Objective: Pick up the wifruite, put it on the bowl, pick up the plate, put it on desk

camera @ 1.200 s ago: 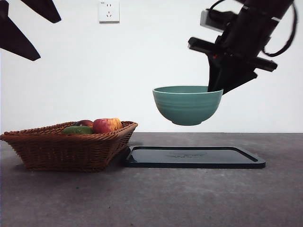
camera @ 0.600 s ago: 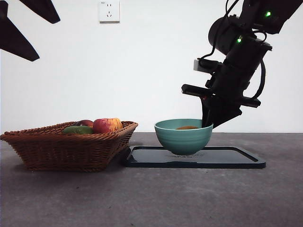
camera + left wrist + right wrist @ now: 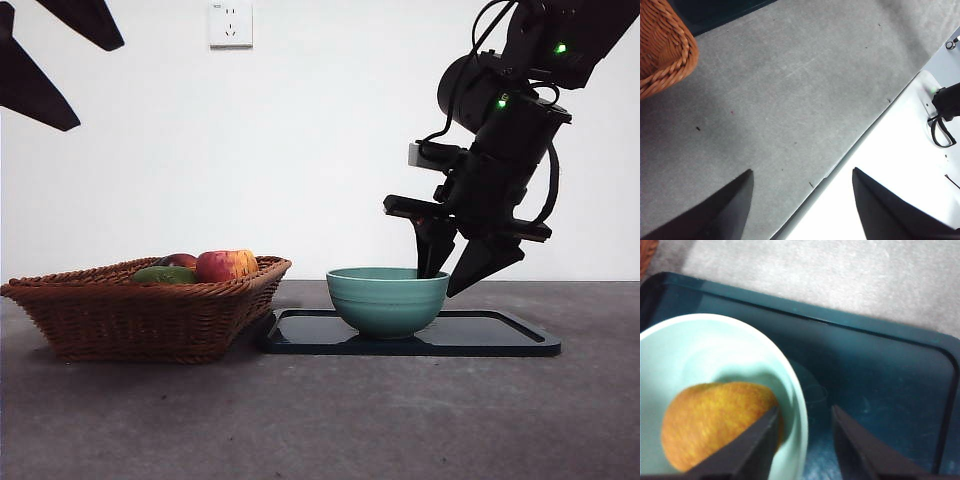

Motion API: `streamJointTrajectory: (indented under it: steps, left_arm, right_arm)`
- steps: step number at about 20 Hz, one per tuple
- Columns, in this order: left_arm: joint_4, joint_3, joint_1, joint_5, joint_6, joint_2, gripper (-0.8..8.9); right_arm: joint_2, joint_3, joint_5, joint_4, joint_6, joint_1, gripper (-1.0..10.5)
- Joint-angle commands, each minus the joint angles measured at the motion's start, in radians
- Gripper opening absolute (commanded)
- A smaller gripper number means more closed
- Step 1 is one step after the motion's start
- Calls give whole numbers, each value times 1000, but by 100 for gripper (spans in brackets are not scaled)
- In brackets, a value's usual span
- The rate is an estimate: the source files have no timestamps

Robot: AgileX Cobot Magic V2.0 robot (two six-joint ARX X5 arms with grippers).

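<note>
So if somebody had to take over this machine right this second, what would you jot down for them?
Right gripper: open, jaws straddling the bowl rim, one inside, one outside.
Left gripper: open, idle above the desk.
Bowl stands on the dark tray, a brown-orange fruit inside it. Wicker basket of other fruit beside the tray.
Done: fruit in bowl, bowl set down.
Left: pull the right gripper clear.

plain white wall (image 3: 300, 150); white power socket (image 3: 230, 24) high up
</note>
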Motion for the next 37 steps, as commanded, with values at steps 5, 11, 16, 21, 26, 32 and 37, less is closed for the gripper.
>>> streamJointTrajectory:
  steps: [5,11,16,21,26,32,37]
  left_arm:
    - [5,6,-6,2,12,5,312]
    - [15,6,-6,2,12,5,312]
    - [17,6,-6,2,21,5,312]
    - [16,6,-6,2,24,5,312]
    - [17,6,-6,2,24,5,312]
    - [13,6,-6,2,24,5,312]
    - [12,6,-6,2,24,5,312]
  right_arm:
    - [-199,23,5,-54,-4,3,186]
    - [-538,23,-51,-298,-58,17,185]
    - [-723,13,-53,-504,-101,23,185]
    - [-884,-96,-82,-567,-101,24,185]
    - [-1048,-282,-205,-555,-101,51,185]
    - [-1160,-439,-285,-555,-102,76,185]
    - [-1164,-443,-285,-554,-102,76,185]
